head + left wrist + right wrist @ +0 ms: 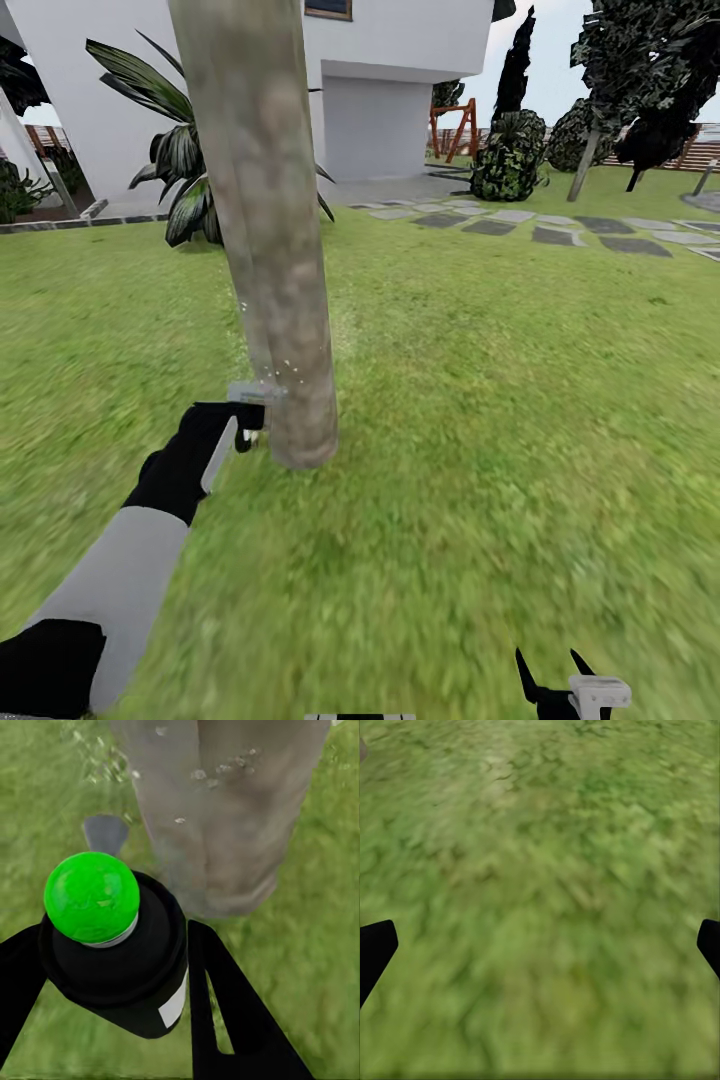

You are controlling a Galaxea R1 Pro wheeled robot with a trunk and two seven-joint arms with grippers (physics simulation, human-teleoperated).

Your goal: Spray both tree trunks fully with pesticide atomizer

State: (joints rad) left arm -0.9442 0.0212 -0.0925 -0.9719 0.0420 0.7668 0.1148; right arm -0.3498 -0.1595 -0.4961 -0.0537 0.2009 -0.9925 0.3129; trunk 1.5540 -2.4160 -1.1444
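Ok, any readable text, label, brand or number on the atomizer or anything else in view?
None readable.
Pesticide atomizer in the left gripper: a small white label patch, blank as far as it shows.
Tree trunk, white house, lawn: no writing or signs.

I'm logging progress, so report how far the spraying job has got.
Done: the pesticide atomizer is off the grass, clamped in the left gripper. In hand: it points at the base of the near tree trunk, with droplets in the air beside it. Left: the far tree across the lawn looks untreated. The right gripper hangs open over grass.
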